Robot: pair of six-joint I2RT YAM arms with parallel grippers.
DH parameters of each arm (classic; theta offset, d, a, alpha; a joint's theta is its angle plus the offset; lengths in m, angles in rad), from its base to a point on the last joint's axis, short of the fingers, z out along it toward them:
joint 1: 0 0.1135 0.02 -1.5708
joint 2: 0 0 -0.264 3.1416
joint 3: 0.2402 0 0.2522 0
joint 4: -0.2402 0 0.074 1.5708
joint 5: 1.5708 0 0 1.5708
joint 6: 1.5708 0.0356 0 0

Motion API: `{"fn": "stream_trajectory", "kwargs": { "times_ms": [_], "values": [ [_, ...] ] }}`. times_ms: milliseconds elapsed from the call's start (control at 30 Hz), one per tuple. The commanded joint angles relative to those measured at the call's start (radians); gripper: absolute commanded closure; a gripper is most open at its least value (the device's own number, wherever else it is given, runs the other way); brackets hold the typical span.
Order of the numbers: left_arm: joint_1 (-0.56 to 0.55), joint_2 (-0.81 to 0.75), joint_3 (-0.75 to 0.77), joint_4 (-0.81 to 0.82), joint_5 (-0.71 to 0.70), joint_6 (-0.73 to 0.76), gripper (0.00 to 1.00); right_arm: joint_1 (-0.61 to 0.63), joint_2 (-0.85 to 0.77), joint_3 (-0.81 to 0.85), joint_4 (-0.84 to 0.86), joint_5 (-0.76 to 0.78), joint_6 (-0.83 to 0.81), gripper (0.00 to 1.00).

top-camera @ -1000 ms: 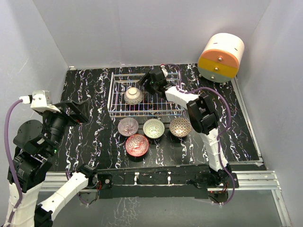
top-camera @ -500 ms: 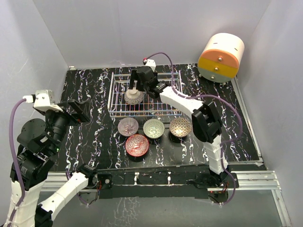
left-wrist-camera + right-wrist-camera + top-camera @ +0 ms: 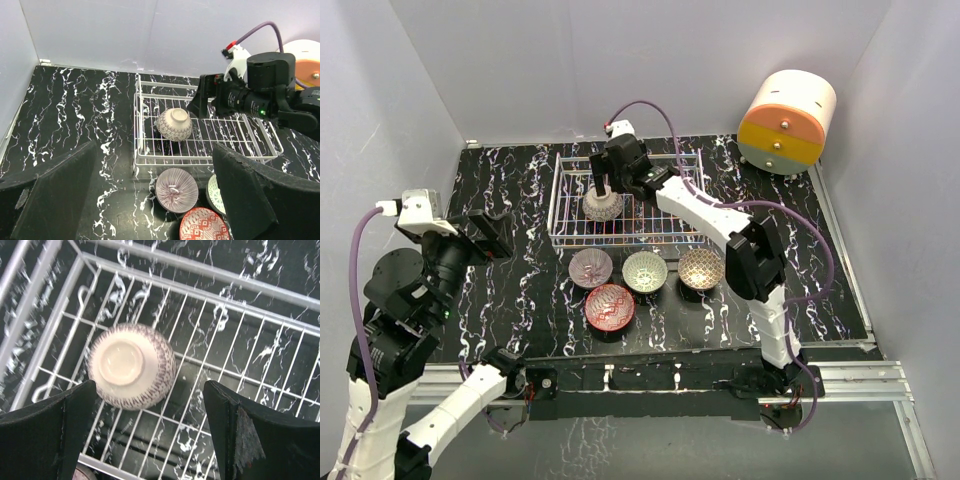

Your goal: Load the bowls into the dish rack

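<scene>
Your right tool [image 3: 604, 183] hung over the left part of the dish rack [image 3: 665, 232], its jaws spread wide and gripping nothing. In the right wrist view the two jaws stood at either edge of the picture, with the overturned bowl [image 3: 132, 367] higher up beyond their tips and touching neither. That bowl lay bottom up on the rack's grid, its pale foot ring uppermost and its dark patterned outside showing, close to the left wall of the rack. It was the only bowl inside.

The rack stood toward the back of the black marbled table [image 3: 510, 180]. Four more bowls sat upright on the table just in front of it. Three made a row along the rack's near rail: the pinkish bowl [image 3: 591, 267] on the left, the pale green bowl [image 3: 645, 271] in the middle and the brown-and-white bowl [image 3: 701, 268] on the right. The red bowl [image 3: 609, 306] sat nearer to you, below the gap between the pinkish and green ones. I could not tell whether their rims touched.

Your left tool [image 3: 155, 147] was held up over the left side of the table, well apart from the rack and every bowl, its jaws wide and empty. An orange-and-cream drawer unit [image 3: 786, 120] stood at the far right corner.
</scene>
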Motion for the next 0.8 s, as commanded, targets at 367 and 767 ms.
{"fn": "stream_trajectory", "kwargs": {
  "times_ms": [367, 767],
  "values": [
    [-0.003, -0.012, -0.011, 0.008, -0.043, 0.021, 0.03, 0.006, 0.085, 0.071, -0.085, -0.129, -0.130, 0.09],
    [-0.003, -0.031, 0.011, -0.019, -0.067, 0.019, 0.03, 0.005, 0.159, 0.145, -0.065, -0.152, -0.109, 0.11]
  ]
}}
